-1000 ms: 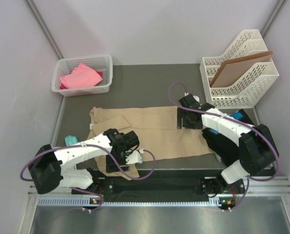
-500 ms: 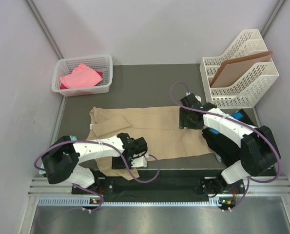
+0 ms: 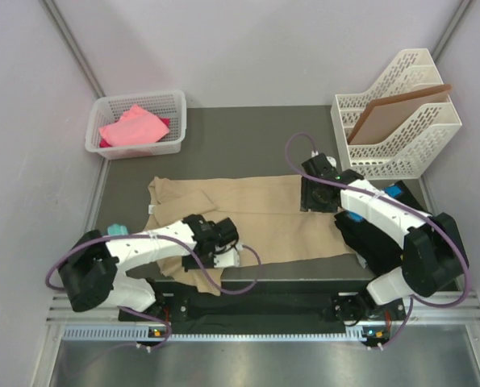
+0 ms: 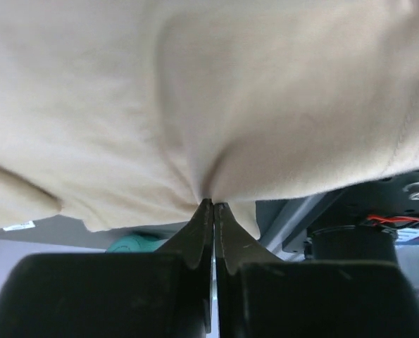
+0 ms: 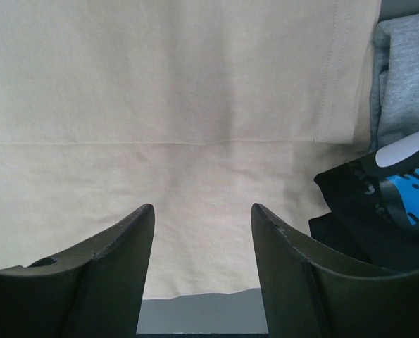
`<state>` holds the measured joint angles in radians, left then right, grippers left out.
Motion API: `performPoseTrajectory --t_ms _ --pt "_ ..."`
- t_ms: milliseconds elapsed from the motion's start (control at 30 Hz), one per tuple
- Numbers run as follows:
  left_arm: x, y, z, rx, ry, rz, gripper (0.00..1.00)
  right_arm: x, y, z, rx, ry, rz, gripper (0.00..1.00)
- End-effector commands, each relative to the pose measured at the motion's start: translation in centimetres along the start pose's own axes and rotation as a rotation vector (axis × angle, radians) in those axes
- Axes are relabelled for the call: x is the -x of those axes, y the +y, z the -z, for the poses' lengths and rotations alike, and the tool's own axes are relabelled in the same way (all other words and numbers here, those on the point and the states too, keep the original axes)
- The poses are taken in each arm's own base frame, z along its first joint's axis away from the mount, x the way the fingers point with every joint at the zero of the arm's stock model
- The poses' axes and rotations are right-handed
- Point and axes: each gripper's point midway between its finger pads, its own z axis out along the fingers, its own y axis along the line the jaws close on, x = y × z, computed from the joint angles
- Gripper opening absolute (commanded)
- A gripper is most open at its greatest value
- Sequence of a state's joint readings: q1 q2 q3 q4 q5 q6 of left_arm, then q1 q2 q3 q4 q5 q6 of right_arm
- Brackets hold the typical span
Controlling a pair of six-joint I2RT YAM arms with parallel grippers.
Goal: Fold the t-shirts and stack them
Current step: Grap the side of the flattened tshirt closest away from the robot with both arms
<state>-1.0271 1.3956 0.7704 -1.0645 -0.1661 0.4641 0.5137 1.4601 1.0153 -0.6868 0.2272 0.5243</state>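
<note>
Left gripper pinches tan shirt; right gripper stands open over it.
Only wrist views reveal this; overhead hides the fingertips.

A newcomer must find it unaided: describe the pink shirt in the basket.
Start at the dark grey table and go to its far left corner, where a white plastic mesh basket sits. The crumpled pink cloth shirt lies inside it. It is bright and bunched up, unlike the large tan cloth shirt spread flat.
</note>
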Motion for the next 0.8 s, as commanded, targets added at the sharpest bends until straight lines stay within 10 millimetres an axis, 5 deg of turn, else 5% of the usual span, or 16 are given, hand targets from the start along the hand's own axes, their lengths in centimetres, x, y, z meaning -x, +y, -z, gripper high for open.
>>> performPoseTrajectory --t_ms 0,67,167,467,767 --pt "-1.1 6.9 3.4 0.182 -0.097 0.123 0.0 1.5 -0.4 1.5 0.005 -0.06 -0.005 0.57" --pt "-2.4 10.0 4.5 0.193 -0.132 0.218 0.0 1.1 -0.4 1.6 0.012 -0.054 -0.003 0.57" --pt "-4.0 11.7 4.4 0.191 -0.127 0.282 0.0 0.0 -0.8 1.5 0.015 -0.034 0.006 0.57" --pt "-8.0 14.0 1.8 0.193 -0.086 0.383 0.0 -5.1 -1.9 1.3 0.051 0.049 0.034 0.69" --pt "-7.3 14.8 1.4 0.171 -0.09 0.409 0.0 -11.1 2.0 2.4 0.113 0.111 0.008 0.7"
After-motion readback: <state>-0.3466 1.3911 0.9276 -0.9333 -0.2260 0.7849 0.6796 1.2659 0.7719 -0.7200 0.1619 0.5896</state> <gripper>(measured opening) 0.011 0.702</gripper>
